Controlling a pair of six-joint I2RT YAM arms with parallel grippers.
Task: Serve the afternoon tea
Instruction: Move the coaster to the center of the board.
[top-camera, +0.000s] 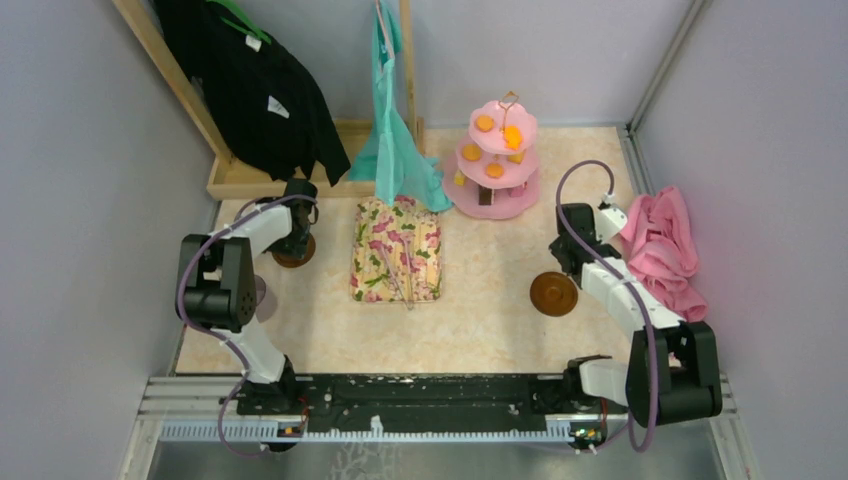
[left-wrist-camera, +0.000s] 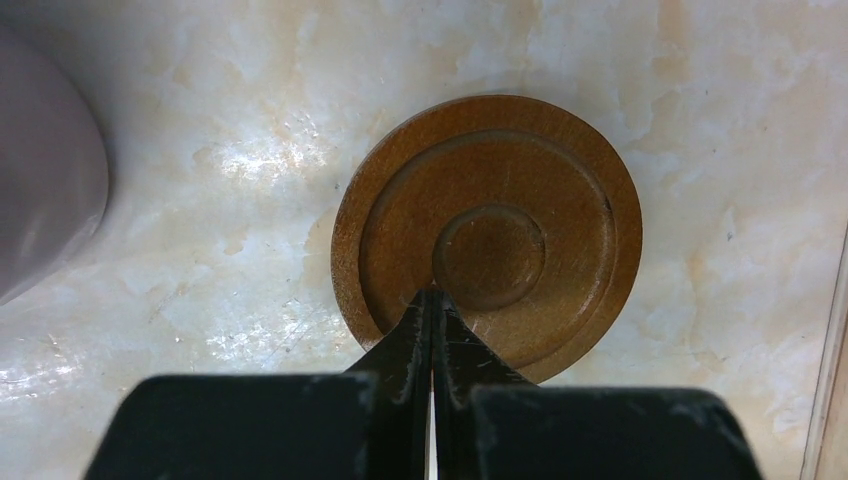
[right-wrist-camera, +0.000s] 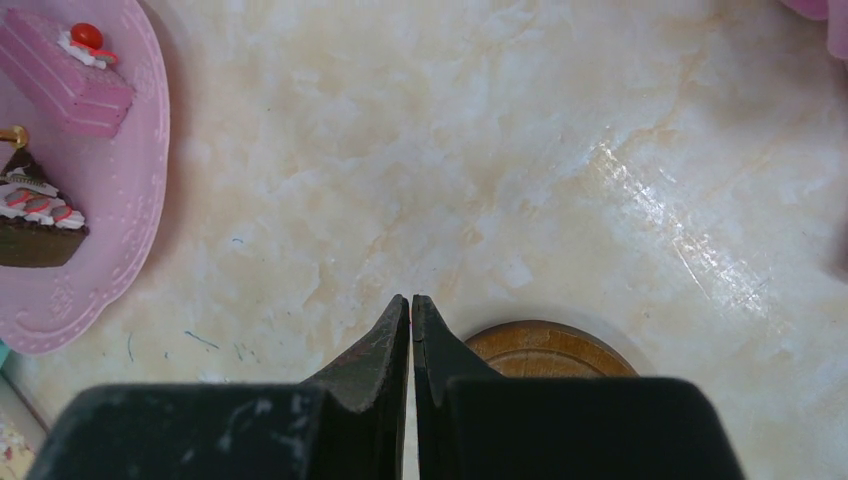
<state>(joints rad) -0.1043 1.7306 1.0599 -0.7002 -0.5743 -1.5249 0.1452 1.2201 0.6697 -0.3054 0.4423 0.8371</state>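
The left hand (left-wrist-camera: 432, 297) is closed, its 2 fingers pressed together with nothing between them. Their tips sit over the left saucer (left-wrist-camera: 487, 235), at the near edge of its round central recess; whether they touch the wood cannot be told. This saucer lies flat on the bench (top-camera: 490, 310), and the mauve-grey mug (left-wrist-camera: 40, 180) stands near it on that side.

The right hand (right-wrist-camera: 411, 302) is closed too and holds nothing. The right saucer (top-camera: 554, 293) lies flat on the bench just beside its fingers and is partly hidden under them in the right wrist view.

The pink three-tier stand (top-camera: 497, 160) stands at the far side of the bench, orange snacks (top-camera: 484, 123) on its upper tiers. A pink cake slice (right-wrist-camera: 75, 80) and a brown cake slice (right-wrist-camera: 35, 225) lie on its bottom tier. A floral cloth (top-camera: 397, 250) lies between the 2 saucers, and a pink cloth (top-camera: 660, 250) lies bunched at the right edge.
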